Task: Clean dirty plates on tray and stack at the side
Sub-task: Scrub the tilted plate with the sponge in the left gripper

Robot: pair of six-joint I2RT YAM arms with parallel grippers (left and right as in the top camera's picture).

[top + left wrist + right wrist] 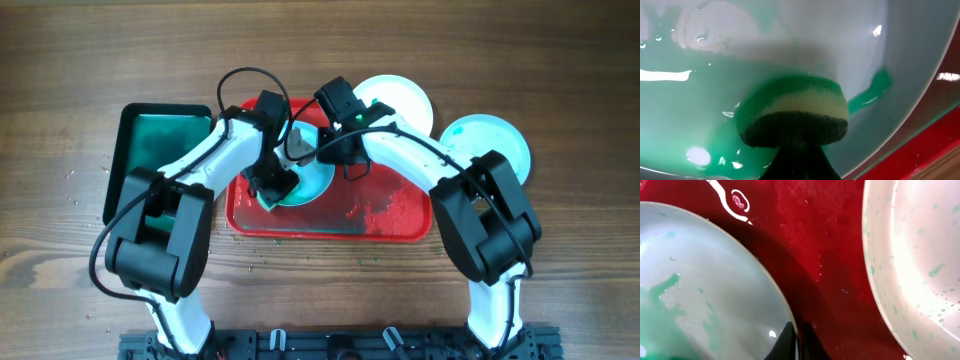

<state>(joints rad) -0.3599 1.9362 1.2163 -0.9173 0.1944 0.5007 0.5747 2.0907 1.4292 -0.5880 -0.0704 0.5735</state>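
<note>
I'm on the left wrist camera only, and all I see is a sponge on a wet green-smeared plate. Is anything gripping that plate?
Observer: Yes. In the right wrist view the right pincer has a finger on each side of the plate rim.
Operator: Are there other plates around?
Observer: Two. A white plate sits at the far right corner of the red tray, and a teal-tinted plate lies on the table to the right of it.
Operator: What's to the left of the red tray?
Observer: A dark green tray lies right beside it.
</note>
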